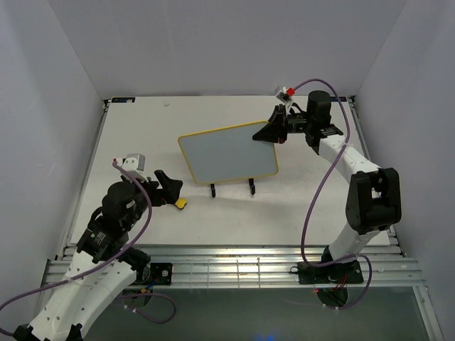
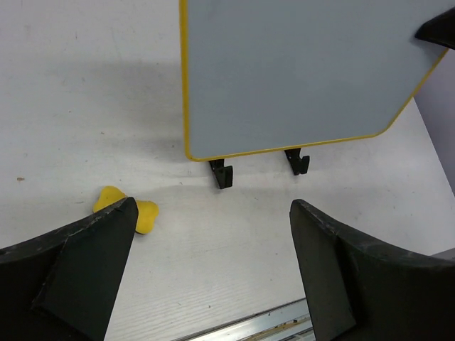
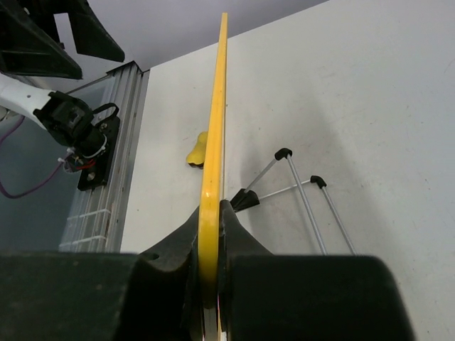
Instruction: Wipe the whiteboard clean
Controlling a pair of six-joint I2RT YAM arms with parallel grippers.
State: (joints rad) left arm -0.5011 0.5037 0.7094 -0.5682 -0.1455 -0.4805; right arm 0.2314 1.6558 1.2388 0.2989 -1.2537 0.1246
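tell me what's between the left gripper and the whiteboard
Mostly bare table, as the left wrist view shows. Only the black feet of the stand sit there, under the whiteboard. The yellow eraser lies aside, near the left gripper.

Items counted on the bench:

- One whiteboard, yellow-framed, with a plain surface.
- One silver wire stand under the whiteboard's near edge. Two front feet show from above, and two capped rear legs show behind the whiteboard.
- One yellow sponge eraser, near the whiteboard's near-left corner.
- Two robot arms, one gripper each. The left gripper is to the whiteboard's near left. The right gripper is at its far-right corner.
- One white table beneath the whiteboard.
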